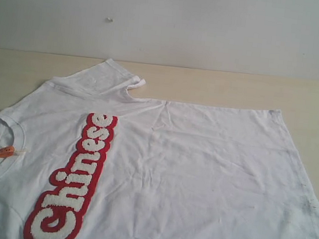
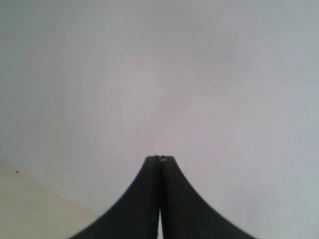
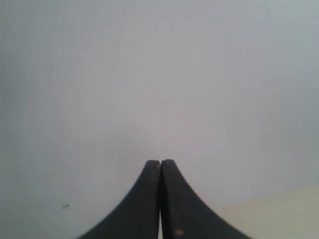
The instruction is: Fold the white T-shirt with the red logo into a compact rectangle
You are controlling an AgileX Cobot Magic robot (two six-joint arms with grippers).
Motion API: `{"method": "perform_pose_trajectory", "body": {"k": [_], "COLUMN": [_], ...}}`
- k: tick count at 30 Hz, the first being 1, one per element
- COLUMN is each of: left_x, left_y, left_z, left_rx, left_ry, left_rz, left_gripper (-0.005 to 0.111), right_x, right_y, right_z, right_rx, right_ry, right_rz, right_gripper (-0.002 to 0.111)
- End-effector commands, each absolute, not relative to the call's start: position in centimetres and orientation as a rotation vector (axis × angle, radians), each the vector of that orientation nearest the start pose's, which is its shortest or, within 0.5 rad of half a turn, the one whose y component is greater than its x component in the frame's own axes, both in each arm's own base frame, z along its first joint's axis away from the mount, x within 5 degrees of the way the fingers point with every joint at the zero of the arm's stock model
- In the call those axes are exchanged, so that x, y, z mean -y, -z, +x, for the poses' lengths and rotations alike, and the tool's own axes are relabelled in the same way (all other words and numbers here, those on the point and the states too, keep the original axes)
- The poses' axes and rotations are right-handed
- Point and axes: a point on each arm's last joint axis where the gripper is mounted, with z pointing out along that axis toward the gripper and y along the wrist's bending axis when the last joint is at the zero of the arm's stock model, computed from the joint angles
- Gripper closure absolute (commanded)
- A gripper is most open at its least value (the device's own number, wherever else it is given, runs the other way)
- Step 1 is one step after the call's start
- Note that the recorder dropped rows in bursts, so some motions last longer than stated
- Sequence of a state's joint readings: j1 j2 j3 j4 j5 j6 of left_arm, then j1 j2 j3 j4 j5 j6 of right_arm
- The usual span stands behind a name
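Exterior view: the white T-shirt (image 1: 199,177) lies spread flat, front up, on the pale tan surface (image 1: 222,86), its collar toward the left of the view and its hem toward the right. One short sleeve (image 1: 109,75) points toward the light wall (image 1: 171,22) behind. The red logo (image 1: 72,187) runs lengthwise along the chest from the lower left edge of the view toward the sleeve, and an orange neck tag (image 1: 1,152) rests inside the collar. Left wrist view: the left end effector (image 2: 160,158) is fully closed, its two dark fingers pressed together and holding nothing, aimed at the wall with a corner of the surface beside it. Right wrist view: the right end effector (image 3: 160,162) is likewise closed and empty, facing wall and a strip of surface. Where the shirt lies relative to either end effector cannot be told from these views.
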State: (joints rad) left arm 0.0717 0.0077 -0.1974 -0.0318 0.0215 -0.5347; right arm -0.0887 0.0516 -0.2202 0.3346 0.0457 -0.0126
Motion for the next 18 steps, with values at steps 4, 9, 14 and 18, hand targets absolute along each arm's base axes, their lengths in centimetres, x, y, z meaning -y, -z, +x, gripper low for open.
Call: {"method": "perform_pose_trajectory", "body": {"k": [4,9,14,18], "left_x": [0.3,1.2,2.3,3.6], "left_y": [-31.5,-34.8,-37.7,-38.9], "left_z": [5.8,8.7,12.4,15.6], "left_rx": [-1.422,-1.572,-1.731,-1.836], "left_ry": [0.337,0.236,0.116,0.075], "left_rz": [-0.230,-0.021,0.185,0.330], "left_gripper": [0.107,0.107,0.107,0.107], "right_x": [0.2,0.1,0.1,0.1], "right_y": [-32.6,-34.6,-35.9,-36.6], "right_z": [4.4,5.6,7.7,9.5], "right_rx": [-1.324,-1.445,-1.587,-1.677], "right_ry": [-0.087,-0.013,0.028,0.059], "right_rz": [0.161,0.077,0.007,-0.048], "right_gripper": [0.108,0.108,0.108,0.108]}}
